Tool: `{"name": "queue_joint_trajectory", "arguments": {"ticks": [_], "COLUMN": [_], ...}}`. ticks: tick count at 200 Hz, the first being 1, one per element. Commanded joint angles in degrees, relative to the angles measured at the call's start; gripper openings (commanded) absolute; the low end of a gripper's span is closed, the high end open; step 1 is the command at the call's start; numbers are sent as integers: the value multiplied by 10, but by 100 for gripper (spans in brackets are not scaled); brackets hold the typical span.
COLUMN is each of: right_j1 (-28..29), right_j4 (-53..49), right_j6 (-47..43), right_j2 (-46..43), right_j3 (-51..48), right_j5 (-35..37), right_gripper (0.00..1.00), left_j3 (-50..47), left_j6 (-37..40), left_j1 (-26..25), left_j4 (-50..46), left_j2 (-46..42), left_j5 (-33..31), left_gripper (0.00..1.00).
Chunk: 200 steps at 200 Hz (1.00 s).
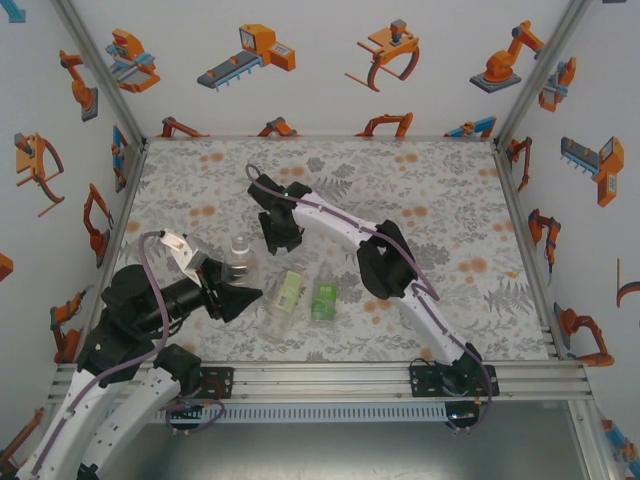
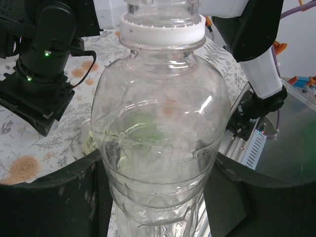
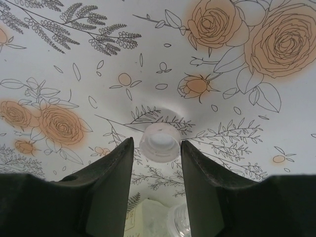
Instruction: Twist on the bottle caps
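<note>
Open tabletop (image 1: 450, 180) runs along the far edge and down the right side. Toward the front edge, a pale-labelled bottle (image 1: 288, 292) and a green-labelled bottle (image 1: 324, 300) lie side by side near an upright clear bottle (image 1: 240, 258); the right arm (image 1: 385, 260) slants across the middle.

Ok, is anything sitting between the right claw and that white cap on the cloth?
Nothing visible does. The white cap lies on the flowered cloth, right between the fingertips of the right claw. Whether the fingertips touch it I cannot tell.
</note>
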Motion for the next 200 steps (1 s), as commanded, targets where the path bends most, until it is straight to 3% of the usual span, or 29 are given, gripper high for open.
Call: {"name": "queue_joint_trajectory", "arguments": {"ticks": [1,122,166,200], "right_j1": [3,-4,-26,-54], "right_j4": [-5,-23,-22,0], "right_j6": [-6,-18,-21,-25], "right_j2": [19,-26,-92,-171], "right_j3": [-4,-2,-51,-161], "right_j5": [9,19,17,18], "right_gripper": [42,34,33,33], "left_j3": [-5,-16,-20,-25], "left_j6": [-9,-10,-22,-26], "left_j1": [-2,-2,-2,-2], "left_j4": [-1,26,54,78], "left_j2": [-7,1,19,37], "left_j5": [-2,-2,3,3], "left_gripper": [9,9,9,9]}}
